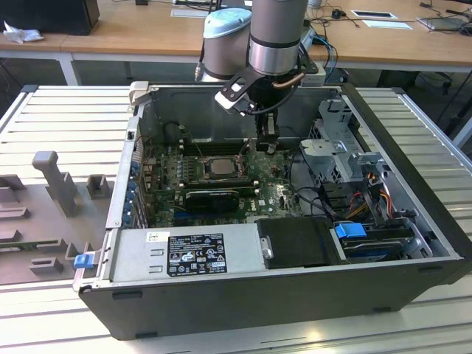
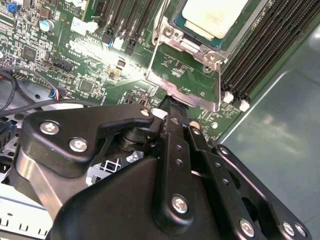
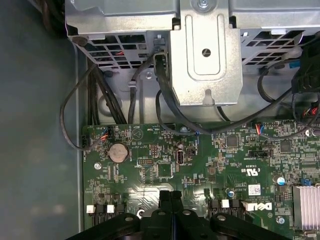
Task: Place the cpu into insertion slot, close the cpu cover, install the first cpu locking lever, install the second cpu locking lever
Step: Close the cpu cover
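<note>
Silver-topped cpu (image 2: 215,17) already sits in the slot (image 2: 167,34), the cover (image 2: 185,82) beside the slot lies open, my tool (image 2: 172,112), shut empty, meets its free edge; closing and levers remain.

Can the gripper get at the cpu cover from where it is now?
Probably yes. In the second wrist view the gripper sits right at the free edge of the cover, which is swung open off the cpu, with nothing between them. Whether they touch, I can't tell.
</note>
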`<action>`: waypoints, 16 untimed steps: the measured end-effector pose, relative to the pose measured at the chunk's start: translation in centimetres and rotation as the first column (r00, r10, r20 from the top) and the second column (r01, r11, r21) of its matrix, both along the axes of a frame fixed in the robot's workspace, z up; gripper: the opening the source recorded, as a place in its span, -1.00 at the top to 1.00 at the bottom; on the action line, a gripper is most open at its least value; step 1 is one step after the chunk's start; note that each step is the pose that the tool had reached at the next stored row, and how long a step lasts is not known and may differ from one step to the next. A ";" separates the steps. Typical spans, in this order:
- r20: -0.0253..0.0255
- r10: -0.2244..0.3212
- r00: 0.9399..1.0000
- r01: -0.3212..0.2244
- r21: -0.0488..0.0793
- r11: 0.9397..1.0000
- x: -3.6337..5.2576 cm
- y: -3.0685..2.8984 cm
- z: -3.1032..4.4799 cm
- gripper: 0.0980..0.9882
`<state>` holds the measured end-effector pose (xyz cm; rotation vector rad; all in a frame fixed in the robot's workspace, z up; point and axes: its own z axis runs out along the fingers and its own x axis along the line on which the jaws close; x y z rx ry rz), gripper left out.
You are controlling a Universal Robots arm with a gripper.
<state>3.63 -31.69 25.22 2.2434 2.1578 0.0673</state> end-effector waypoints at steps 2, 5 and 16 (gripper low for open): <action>0.000 0.000 1.000 0.000 0.000 1.000 -0.05 0.00 0.00 0.98; 0.000 0.000 1.000 0.000 0.000 1.000 -0.12 0.00 0.00 0.98; 0.000 0.000 1.000 0.000 0.000 1.000 -0.36 0.00 0.00 0.98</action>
